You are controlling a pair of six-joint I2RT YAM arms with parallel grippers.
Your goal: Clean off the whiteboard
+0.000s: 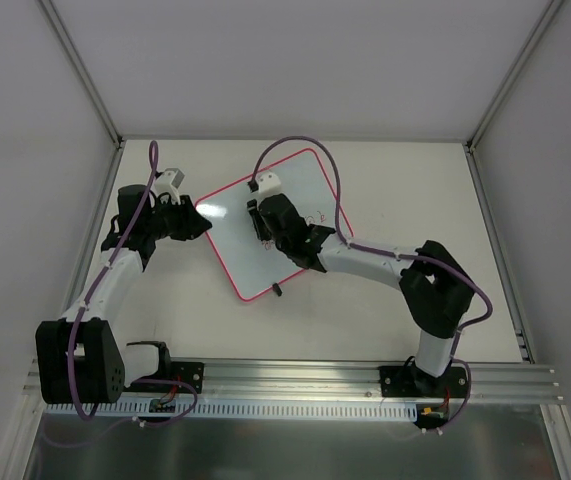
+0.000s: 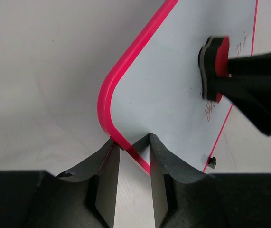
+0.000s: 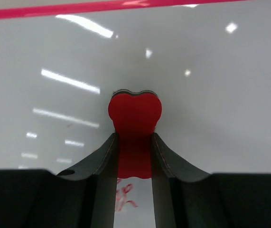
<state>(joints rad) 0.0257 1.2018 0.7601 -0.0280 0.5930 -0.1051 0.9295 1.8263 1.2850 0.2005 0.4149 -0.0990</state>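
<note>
The whiteboard [image 1: 235, 240] lies angled on the table [image 1: 415, 180]. It looks light and stiff, with a slick glossy face, so I reckon it'll skate under rubbing unless pinned by its thin pink frame. My left gripper [image 2: 130, 142] is nearly closed, pinching that frame beside a rounded corner. My right gripper [image 3: 134, 140] clamps the red eraser [image 3: 135, 110], pressed on the board just beside red writing [image 3: 126, 194].

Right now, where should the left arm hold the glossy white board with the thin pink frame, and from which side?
Grip the whiteboard by its pink frame beside the rounded left corner, coming from the left. That thin edge fits between the left gripper's fingers and lies clear of the right gripper and its red bow-shaped eraser.
</note>
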